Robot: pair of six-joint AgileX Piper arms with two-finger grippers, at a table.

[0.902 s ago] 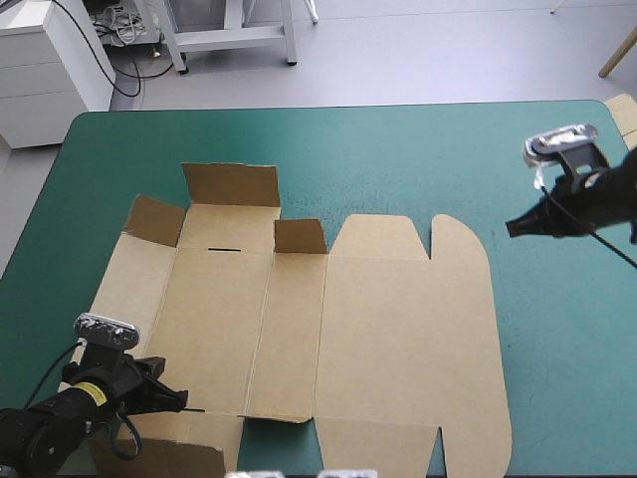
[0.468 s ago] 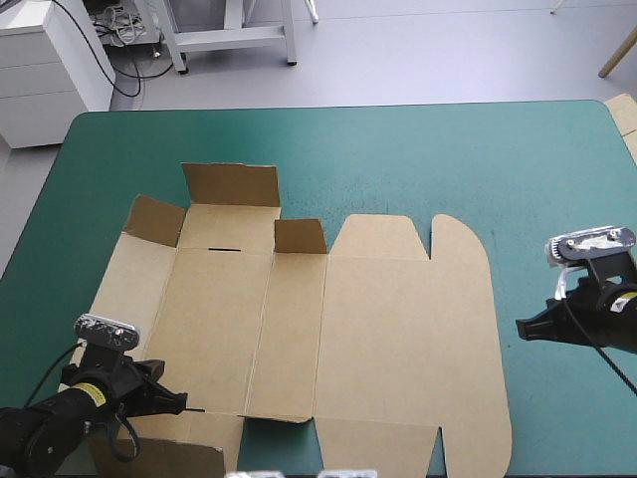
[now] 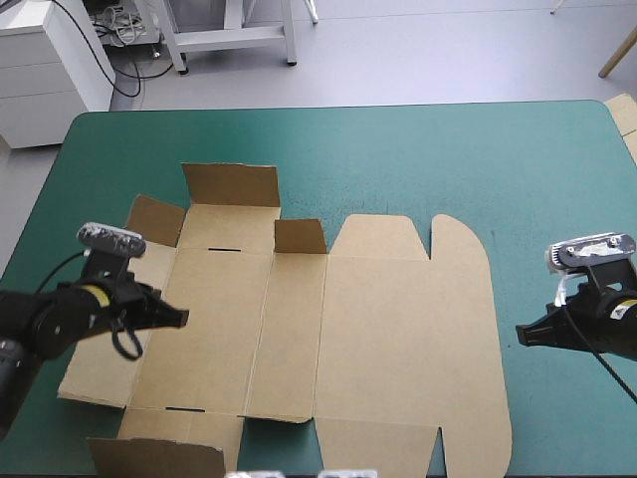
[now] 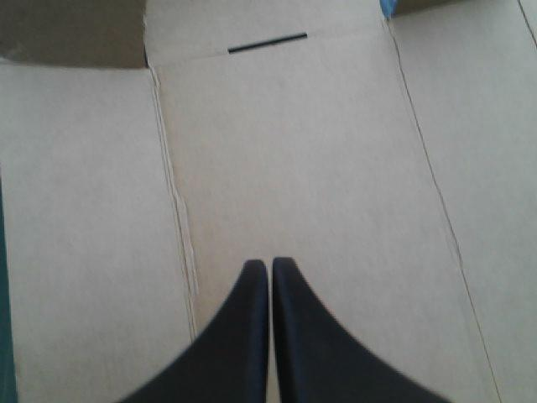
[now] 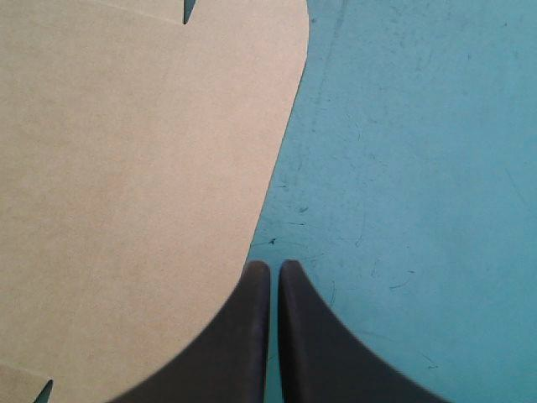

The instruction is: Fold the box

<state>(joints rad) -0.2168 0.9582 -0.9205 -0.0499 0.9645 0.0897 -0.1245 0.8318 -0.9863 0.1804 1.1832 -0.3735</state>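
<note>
- Brown box point(image 3: 348, 329): spread open and mostly flat on the teal-green cover point(image 3: 418, 159), from close to the left edge to somewhat right of the middle.
- Three small flaps point(image 3: 231, 184) along its far side: standing up. A fourth one at the near left corner, also raised, cut off by the lower border of the high view.
- Near edge of the box: runs out at the bottom of the high view, so cannot tell the free room in front of it.
- Wide bare cover beyond the far side of the box and to its right, only a narrow strip at the left.
- Left gripper point(image 3: 182, 318): over the left panels of the box, pointing toward the middle, black fingers pressed together with just a hairline between, holding nothing.
- Ahead of it in the left wrist view: plain board with two crease lines and a thin dark slot point(image 4: 267, 42) near the far flaps.
- Contact between its tips and the board: cannot tell.
- Right gripper point(image 3: 520, 335): over bare cover, just beside the rounded right edge of the box, pointing toward it, fingers together as well, empty.
- In the right wrist view: tips right at the curved edge of the board, on the cover side. Height above the cover hard to judge.
</note>
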